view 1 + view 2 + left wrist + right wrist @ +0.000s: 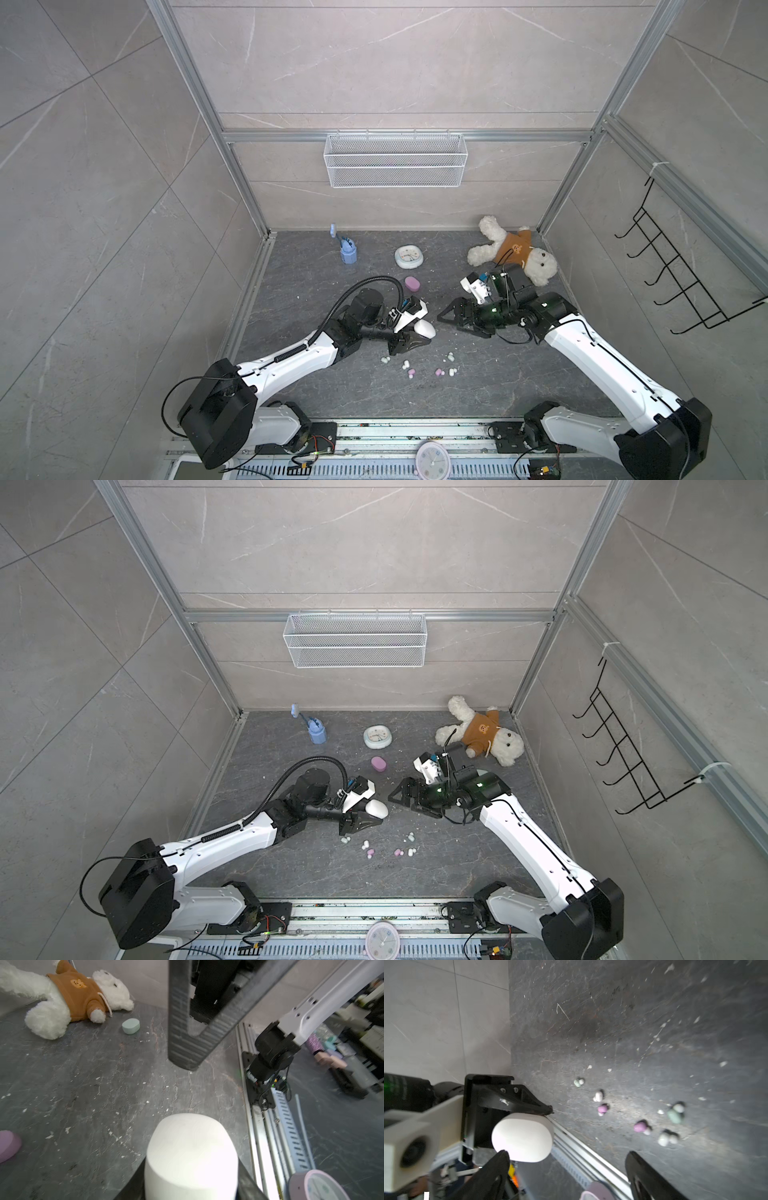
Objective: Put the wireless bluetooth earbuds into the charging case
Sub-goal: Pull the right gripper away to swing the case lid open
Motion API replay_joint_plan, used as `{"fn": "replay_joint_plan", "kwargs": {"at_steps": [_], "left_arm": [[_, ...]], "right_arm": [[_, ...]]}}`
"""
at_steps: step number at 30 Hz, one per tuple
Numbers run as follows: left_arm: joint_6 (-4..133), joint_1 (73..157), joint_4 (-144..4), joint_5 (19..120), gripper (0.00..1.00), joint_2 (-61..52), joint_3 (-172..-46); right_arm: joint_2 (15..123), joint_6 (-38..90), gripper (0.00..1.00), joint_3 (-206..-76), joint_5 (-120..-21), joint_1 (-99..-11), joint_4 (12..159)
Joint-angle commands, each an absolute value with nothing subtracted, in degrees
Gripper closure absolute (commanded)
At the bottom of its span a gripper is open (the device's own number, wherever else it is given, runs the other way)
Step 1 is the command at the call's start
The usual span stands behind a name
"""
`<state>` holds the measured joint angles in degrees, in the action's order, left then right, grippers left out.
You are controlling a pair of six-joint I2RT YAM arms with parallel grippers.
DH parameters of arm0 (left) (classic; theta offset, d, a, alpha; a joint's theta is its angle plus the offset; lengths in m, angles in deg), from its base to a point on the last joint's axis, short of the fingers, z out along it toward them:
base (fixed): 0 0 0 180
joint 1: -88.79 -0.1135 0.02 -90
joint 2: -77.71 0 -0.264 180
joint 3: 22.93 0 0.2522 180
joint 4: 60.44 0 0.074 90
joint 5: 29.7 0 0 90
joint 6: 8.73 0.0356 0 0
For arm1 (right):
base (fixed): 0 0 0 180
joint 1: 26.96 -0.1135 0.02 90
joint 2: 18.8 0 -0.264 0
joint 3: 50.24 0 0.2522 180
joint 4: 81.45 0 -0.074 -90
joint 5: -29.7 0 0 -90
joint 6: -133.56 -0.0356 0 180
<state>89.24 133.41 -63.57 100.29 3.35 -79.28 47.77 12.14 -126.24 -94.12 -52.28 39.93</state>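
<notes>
1. Left gripper (417,335): jaws clamped on the white charging case (424,329), lid seemingly shut.
2. Right gripper (566,1159): jaws wide open, empty, just right of the case, pointing at it.
3. The earbuds (439,372) lie scattered on the counter (498,374), on the near side of both grippers.
</notes>
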Motion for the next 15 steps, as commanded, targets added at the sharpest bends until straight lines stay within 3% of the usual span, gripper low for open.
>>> {"fn": "replay_joint_plan", "kwargs": {"at_steps": [1,6,15], "left_arm": [[81.18,133.19,-53.61,106.63,0.72,5.47,-78.62],[78.12,133.22,-49.65,110.22,0.72,5.06,-78.61],[74.68,133.19,-45.74,115.21,0.72,3.64,-79.7]], "right_arm": [[43.52,28.35,0.1,-131.59,-88.07,-52.98,31.1],[40.75,39.19,0.09,-136.63,-83.4,-58.26,27.2],[45.06,43.64,0.07,-141.68,-71.57,-69.89,25.03]]}}
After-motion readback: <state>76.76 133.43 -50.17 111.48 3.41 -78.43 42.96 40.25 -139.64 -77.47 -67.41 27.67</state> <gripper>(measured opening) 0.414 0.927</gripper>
